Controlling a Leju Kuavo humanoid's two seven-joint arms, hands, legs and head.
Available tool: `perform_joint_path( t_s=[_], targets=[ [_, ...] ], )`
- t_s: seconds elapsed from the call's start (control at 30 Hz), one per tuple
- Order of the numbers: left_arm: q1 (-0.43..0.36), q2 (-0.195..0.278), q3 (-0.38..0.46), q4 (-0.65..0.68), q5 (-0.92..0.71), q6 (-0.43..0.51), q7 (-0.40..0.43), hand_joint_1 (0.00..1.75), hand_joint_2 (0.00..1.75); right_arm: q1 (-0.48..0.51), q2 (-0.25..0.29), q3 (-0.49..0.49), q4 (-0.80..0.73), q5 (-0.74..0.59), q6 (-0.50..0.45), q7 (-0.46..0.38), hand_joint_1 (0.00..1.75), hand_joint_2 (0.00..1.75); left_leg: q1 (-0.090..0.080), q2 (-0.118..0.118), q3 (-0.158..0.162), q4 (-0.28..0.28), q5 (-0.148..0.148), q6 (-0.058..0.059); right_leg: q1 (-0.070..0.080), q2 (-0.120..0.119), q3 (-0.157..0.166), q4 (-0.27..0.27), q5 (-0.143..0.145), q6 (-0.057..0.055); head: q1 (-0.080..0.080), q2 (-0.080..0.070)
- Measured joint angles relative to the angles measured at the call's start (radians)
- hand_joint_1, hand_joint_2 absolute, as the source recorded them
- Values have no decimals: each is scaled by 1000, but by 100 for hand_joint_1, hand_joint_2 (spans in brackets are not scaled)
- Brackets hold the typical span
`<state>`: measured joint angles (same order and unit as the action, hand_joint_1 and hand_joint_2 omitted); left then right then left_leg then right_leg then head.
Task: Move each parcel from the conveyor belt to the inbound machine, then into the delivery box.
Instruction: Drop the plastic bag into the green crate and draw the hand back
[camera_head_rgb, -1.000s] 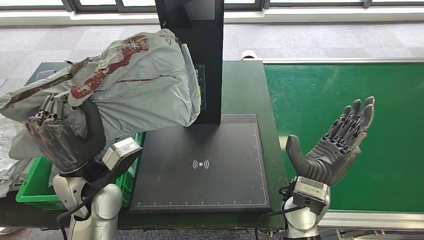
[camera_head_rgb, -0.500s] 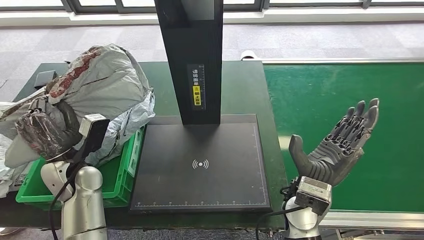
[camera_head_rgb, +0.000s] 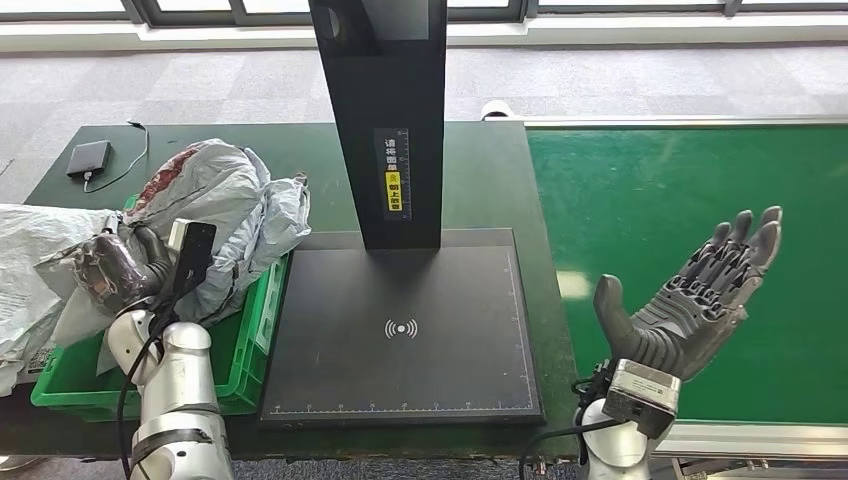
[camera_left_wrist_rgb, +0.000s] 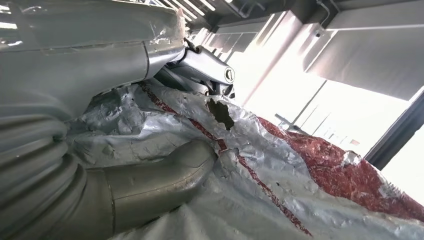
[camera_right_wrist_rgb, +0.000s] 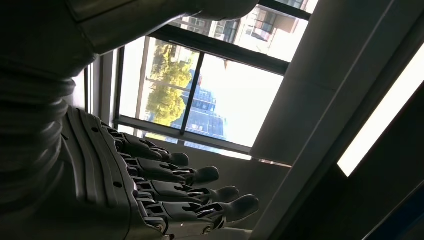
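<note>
Left hand (camera_head_rgb: 105, 268) is clamped on the grey parcel (camera_head_rgb: 215, 205), which sits over the green box (camera_head_rgb: 250, 345), left of the scanner pad (camera_head_rgb: 400, 330). Right hand (camera_head_rgb: 690, 300) hangs spread, empty, right of the pad. Risk: parcel overhangs the box rim, could slide out on release.

This looks like a parcel-sorting station set up in an office-style hall. A green conveyor belt (camera_head_rgb: 690, 240) with metal side rails fills the right of the head view, and at the centre a dark green counter (camera_head_rgb: 480, 170) carries a black inbound machine (camera_head_rgb: 400, 330), a flat scanning pad with a wireless symbol and a tall post bearing a yellow warning label. At lower left a green plastic delivery box (camera_head_rgb: 240, 350) holds grey plastic mail bags (camera_head_rgb: 225, 200), grey carpet tiles (camera_head_rgb: 600, 85) cover the floor behind, and window frames line the top edge.
</note>
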<state>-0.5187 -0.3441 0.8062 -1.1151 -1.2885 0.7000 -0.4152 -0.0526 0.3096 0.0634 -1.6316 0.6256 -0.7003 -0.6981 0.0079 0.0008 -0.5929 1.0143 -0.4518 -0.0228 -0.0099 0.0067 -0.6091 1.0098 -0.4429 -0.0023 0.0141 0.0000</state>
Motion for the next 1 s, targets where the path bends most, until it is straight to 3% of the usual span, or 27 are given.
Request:
perform_joint_path(
  t_s=[0.17,0.27,0.3,0.7,0.83,1.0],
  targets=[
    [-38,12,29,81,-76,0,104,82,175,8,0,-12,-16,0,0,0,0,175,0,0,0,0,0,0,0,0,0,0,0,0,0,0],
    [-50,26,30,126,-93,0,146,10,175,13,-1,-18,-26,-3,0,0,0,175,0,0,0,0,0,0,0,0,0,0,0,0,0,0],
    [-53,30,30,139,-96,0,152,0,175,15,-1,-21,-28,-4,0,0,0,175,0,0,0,0,0,0,0,0,0,0,0,0,0,0],
    [-60,39,31,168,-84,1,112,0,175,22,-1,-40,-37,-9,0,0,0,175,0,0,0,0,0,0,0,0,1,0,0,0,0,0],
    [-37,21,27,68,-19,2,2,0,175,26,-1,-53,-38,-20,0,0,0,175,0,0,0,0,0,0,0,0,1,0,0,0,0,0],
    [-20,6,21,-15,-9,2,-11,0,175,29,-1,-64,-42,-21,0,0,0,175,0,0,0,0,0,0,0,0,0,0,0,0,0,0]
  ],
)
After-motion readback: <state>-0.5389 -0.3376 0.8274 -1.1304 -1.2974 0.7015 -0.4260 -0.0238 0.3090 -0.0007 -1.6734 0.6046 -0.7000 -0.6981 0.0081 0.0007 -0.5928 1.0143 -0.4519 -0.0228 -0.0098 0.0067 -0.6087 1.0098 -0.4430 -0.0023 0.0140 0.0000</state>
